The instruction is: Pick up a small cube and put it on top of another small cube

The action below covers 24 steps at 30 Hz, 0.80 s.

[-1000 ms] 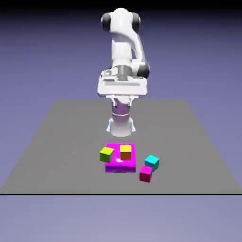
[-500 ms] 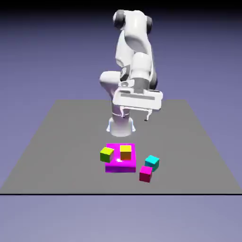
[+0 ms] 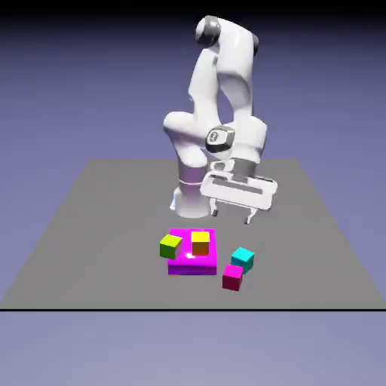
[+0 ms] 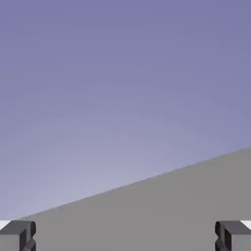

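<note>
A: Claw state?
B: Gripper (image 3: 231, 217) apart. The two fingertips (image 4: 20, 236) stand wide of each other at the bottom edge of the hand view, grey table surface (image 4: 132, 220) showing between them.

A: Position?
B: Raised above the table, tilted, on the far side of the cyan cube (image 3: 242, 261). The arm (image 3: 240, 68) reaches from its base toward the near side and the exterior view's right.

A: Location of the cyan cube?
B: On the table, to the right of the magenta slab (image 3: 192, 267), well apart from the gripper. Turned at an angle to the table edges.

A: Its neighbour?
B: Magenta-pink cube (image 3: 232, 278), nearer and slightly left. It overlaps the cyan cube's near left corner in the exterior view; contact between the two, cannot tell.

A: Contents of the slab area?
B: A cube with a yellow top and orange front (image 3: 200, 243) appears over the slab's right half, squared to the view. A yellow-green cube (image 3: 171, 246) overlaps the slab's left edge, turned at an angle. Whether that one is supported by the slab, cannot tell.

A: Hand view, remainder?
B: Blue-violet backdrop (image 4: 117, 88) over most of the field. The table's edge runs as a slanting line, rising toward the right side of that view.
</note>
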### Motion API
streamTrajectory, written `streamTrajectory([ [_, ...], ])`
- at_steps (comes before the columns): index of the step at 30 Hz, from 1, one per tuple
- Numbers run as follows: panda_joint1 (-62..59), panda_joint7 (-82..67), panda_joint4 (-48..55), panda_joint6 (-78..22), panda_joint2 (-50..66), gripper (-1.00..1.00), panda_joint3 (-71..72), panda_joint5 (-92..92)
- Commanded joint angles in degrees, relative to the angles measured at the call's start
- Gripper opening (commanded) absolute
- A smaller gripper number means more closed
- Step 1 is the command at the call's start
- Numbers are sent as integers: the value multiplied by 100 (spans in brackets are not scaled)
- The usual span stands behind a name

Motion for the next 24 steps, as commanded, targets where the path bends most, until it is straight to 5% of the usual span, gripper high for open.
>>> streamTrajectory([
  [1, -149, 240, 4, -7, 28, 0, 208, -99],
  [19, -2832, 4546, 72, -126, 526, 0, 3946, -1884],
  [24, -3513, 4715, 230, 400, -83, 0, 4637, -1765],
])
